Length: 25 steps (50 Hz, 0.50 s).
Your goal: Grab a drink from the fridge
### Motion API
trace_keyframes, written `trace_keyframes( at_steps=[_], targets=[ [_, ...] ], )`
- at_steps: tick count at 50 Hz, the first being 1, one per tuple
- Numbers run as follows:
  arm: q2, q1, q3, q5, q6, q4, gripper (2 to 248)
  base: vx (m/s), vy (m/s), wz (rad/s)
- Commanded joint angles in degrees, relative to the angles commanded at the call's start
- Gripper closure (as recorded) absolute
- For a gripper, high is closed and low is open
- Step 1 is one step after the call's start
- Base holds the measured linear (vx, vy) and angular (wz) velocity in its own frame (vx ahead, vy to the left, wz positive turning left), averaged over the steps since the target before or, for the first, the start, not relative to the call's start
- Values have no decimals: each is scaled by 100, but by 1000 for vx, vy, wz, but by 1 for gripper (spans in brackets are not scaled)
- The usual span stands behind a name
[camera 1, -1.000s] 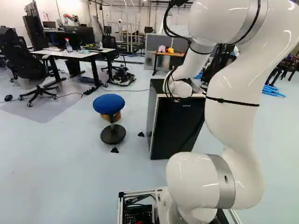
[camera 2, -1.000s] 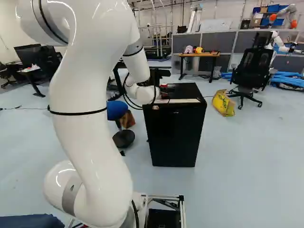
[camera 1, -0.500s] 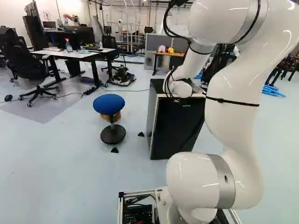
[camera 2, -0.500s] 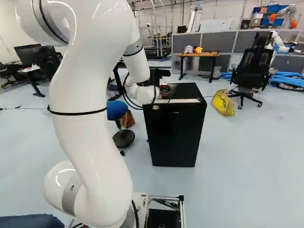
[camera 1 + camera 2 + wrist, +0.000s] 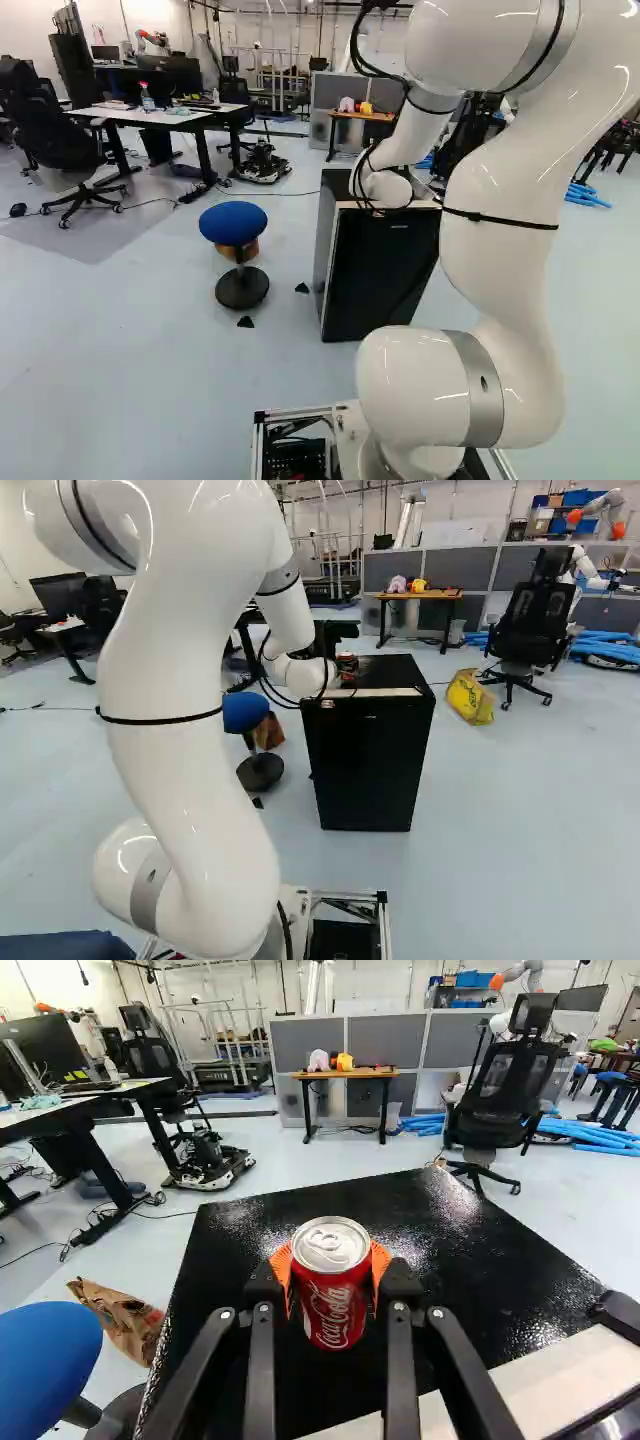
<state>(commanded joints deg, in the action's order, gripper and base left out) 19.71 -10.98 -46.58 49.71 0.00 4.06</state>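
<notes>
as i watch remotely, my pincer [image 5: 347, 671] clasps a smooth, round red can [image 5: 332, 1305], orange pads [image 5: 281, 1274] a can's width apart, over the fridge's [image 5: 505, 1265] glossy, pebbled black top.

The white arm [image 5: 165, 740] has shifted slightly, leftward at the right base view's upper left and rightward at the left base view's upper right.

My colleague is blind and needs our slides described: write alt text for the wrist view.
The claw grips a red drink can between its orange pads, over the fridge's black top. A blue stool stands alongside; a small table and a black office chair stand beyond.
</notes>
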Motion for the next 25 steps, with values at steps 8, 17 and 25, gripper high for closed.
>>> trace_keyframes(
  at_steps=[8,17,25],
  targets=[
    [-94,0,1,0,0,0,153,0,0,0],
    [-197,0,-1,0,0,0,153,0,0,0],
    [-197,0,-1,0,0,0,153,0,0,0]
  ],
)
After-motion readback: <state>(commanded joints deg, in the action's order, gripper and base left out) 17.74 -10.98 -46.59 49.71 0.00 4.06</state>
